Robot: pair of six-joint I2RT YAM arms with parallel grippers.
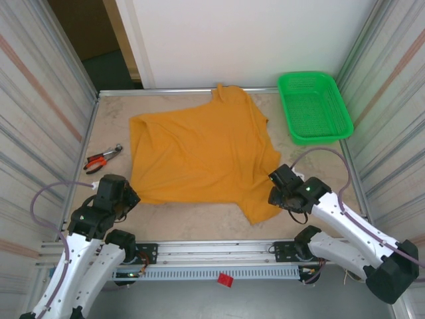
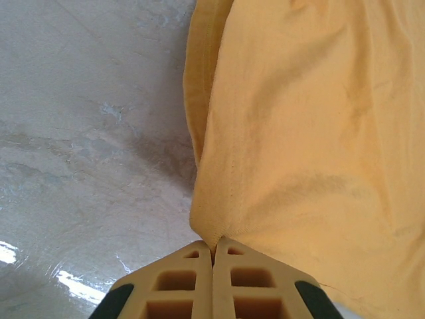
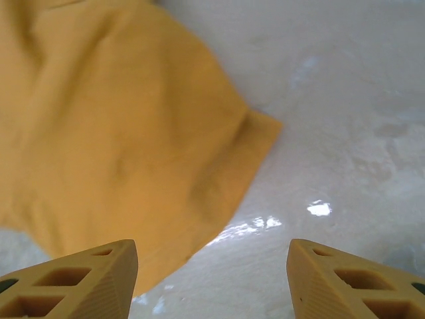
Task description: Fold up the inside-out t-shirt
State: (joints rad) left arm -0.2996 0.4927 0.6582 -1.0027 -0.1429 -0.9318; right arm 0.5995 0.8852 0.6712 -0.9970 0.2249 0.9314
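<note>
While the mustard t-shirt (image 1: 199,156) lies rumpled across the middle of the desk (image 1: 192,222), one part of it reaching the far edge, I see my left claw (image 2: 214,251) pressed together, pinching the shirt's near left corner. My right claw (image 3: 211,259) is spread wide at the near right corner. Green basket (image 1: 313,106) sits far right, and red-handled pliers (image 1: 101,159) lie left of the shirt.

The t-shirt (image 1: 199,156) is matt, softly creased cloth with stitched hems, the table (image 1: 192,216) is smooth, pale and marbled with glossy glints, and the basket (image 1: 313,106) is shiny green perforated plastic.
</note>
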